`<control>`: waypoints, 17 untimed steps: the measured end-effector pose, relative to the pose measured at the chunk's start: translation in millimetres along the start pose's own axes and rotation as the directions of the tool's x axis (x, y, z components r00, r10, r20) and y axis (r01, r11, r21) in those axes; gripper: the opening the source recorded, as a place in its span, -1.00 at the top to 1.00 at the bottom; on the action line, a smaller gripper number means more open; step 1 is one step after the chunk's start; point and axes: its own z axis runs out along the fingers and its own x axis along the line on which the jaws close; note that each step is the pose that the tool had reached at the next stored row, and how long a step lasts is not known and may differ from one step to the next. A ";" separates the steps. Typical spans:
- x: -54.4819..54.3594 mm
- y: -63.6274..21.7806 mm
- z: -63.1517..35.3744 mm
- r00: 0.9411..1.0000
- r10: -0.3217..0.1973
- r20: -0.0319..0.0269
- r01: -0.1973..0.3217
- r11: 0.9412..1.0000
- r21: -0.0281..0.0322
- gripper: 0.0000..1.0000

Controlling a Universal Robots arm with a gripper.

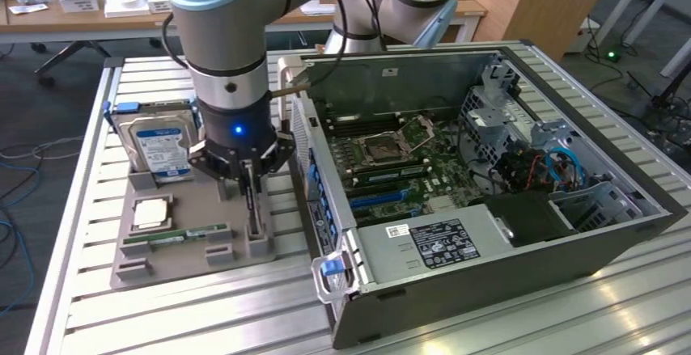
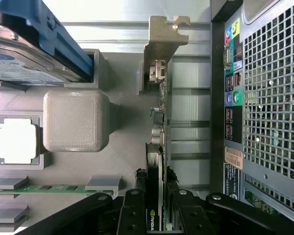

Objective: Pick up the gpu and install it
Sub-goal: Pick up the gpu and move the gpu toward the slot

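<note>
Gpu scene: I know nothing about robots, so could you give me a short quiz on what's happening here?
1. True or false: the gpu already sits inside the case.
2. What do the fingers grip? A a screwdriver; B the gpu; C a fan.
3. Fill in: on the tray, the CPU lies between the RAM and the ___.
Key: 1 false; 2 B; 3 hard drive.

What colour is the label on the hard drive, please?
Blue and white on the hard drive; the exterior view shows it best.
</note>
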 end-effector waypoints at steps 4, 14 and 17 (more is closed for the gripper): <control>-0.3 0.6 -12.2 1.000 0.000 0.000 0.000 1.000 0.000 0.47; -1.1 2.5 -49.6 1.000 0.000 0.000 0.000 1.000 0.000 0.47; -1.4 3.0 -60.1 1.000 0.000 0.000 0.000 1.000 0.000 0.47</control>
